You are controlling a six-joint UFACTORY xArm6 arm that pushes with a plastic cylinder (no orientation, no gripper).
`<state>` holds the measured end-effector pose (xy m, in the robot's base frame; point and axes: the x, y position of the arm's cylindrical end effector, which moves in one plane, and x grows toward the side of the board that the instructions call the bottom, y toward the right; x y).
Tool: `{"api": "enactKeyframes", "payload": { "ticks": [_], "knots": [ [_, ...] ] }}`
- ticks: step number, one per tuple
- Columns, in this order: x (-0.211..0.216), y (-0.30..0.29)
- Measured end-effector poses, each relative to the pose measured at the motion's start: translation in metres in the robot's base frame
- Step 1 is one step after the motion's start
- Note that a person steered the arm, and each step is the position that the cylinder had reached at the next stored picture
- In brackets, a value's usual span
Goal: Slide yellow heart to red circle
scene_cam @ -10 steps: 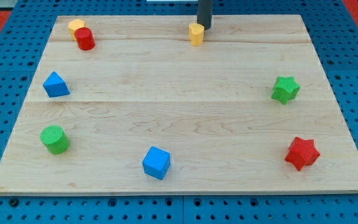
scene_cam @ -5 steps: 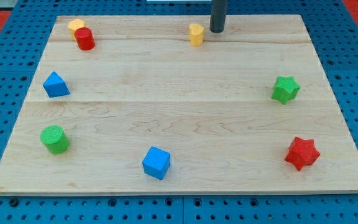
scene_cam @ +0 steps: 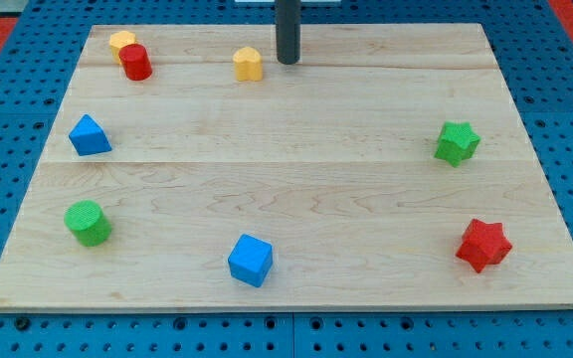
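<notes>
The yellow heart [scene_cam: 249,64] lies near the board's top edge, left of centre. The red circle [scene_cam: 135,62], a short cylinder, stands at the view's top left, with a second yellow block [scene_cam: 121,42] touching it from behind. My tip [scene_cam: 287,61] is down on the board just right of the yellow heart, with a small gap between them. The heart is about a hand's width right of the red circle.
A blue triangular block [scene_cam: 89,135] sits at the left, a green cylinder [scene_cam: 88,222] at the lower left, a blue cube [scene_cam: 250,260] at the bottom centre. A green star [scene_cam: 457,142] and a red star [scene_cam: 483,245] sit at the right.
My tip went right of the yellow heart, then swept left. The heart has slid left along the top of the board, closer to the red circle.
</notes>
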<state>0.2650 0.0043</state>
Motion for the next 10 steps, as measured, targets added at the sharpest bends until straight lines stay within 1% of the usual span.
{"api": "enactKeyframes", "payload": {
  "ticks": [1, 4, 5, 8, 10],
  "knots": [
    [0.012, -0.021],
    [0.006, -0.113],
    [0.001, -0.126],
    [-0.009, -0.130],
    [-0.026, -0.130]
  ]
}}
